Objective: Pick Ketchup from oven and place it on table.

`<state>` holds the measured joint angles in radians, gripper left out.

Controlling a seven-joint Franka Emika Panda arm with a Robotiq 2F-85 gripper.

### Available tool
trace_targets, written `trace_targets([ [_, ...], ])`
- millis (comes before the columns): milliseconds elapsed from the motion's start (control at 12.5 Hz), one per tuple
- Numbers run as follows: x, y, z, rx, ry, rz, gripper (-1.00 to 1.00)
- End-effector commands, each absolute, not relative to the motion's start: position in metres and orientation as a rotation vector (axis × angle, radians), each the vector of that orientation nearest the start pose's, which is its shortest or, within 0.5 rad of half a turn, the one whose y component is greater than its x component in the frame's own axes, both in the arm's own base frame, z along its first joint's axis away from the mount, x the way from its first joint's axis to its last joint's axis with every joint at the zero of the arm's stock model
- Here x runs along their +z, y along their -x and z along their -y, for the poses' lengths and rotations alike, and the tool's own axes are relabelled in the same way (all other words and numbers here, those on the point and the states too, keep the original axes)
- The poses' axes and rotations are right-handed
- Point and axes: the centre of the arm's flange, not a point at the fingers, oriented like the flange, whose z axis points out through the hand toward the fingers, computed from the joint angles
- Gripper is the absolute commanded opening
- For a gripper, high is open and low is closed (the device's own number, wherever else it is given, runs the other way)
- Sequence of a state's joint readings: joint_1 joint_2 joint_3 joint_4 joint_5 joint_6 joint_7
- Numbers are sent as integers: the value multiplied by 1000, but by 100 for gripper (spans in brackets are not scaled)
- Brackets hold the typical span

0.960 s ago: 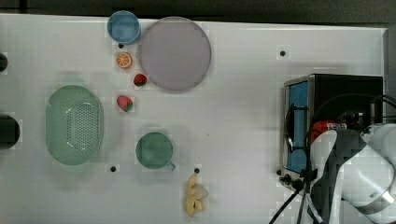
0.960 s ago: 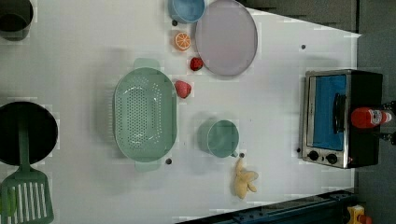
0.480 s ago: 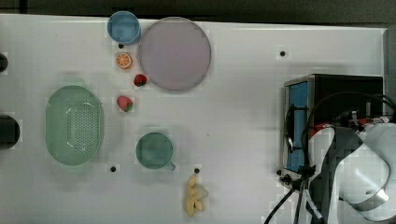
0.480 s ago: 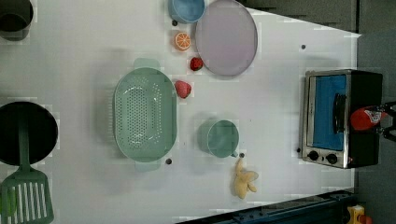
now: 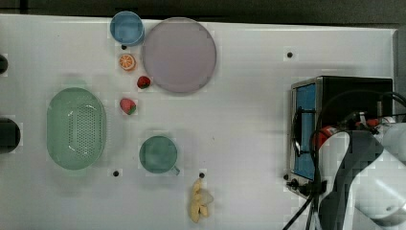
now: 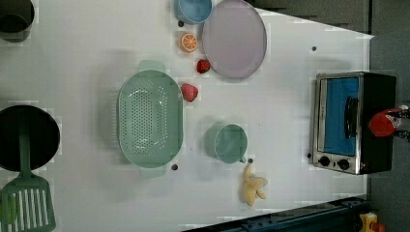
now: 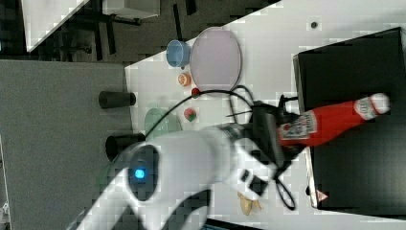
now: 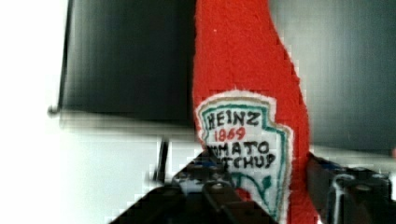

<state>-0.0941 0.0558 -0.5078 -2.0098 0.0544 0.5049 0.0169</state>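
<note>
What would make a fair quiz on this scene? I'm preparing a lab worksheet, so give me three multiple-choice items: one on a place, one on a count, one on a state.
1. Where is the ketchup?
A. In the green colander
B. At the oven's black top
C. On the purple plate

2. How many strawberries lie on the table?
A. Two
B. Four
C. None

3. How is the oven door?
A. Swung fully open
B. Taken off
C. Closed

Answers:
1. B: in the right view the ketchup stands against the oven top, not inside it.
2. A: the top view shows one strawberry beside the plate and a second strawberry near the colander, both on the table.
3. C: the left view shows the oven door flat in its silver frame.
</note>
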Motion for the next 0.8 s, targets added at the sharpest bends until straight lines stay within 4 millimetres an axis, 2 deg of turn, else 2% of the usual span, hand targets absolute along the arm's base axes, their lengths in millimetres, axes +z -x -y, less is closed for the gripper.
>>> trace_targets([
  [80,514,-501,248,-105,2396,-1894,1],
  [160,531,-507,211,-112,2423,-1833,1],
  [240,533,-510,189,-100,2445,-1801,1],
  [320,527,-514,144,-54,2493,-1748,1],
  [560,498,-512,90,37,2497,-1794,1],
  [720,471,-507,62,107,2474,-1878,1],
  [800,448,-504,45,118,2478,-1913,1],
])
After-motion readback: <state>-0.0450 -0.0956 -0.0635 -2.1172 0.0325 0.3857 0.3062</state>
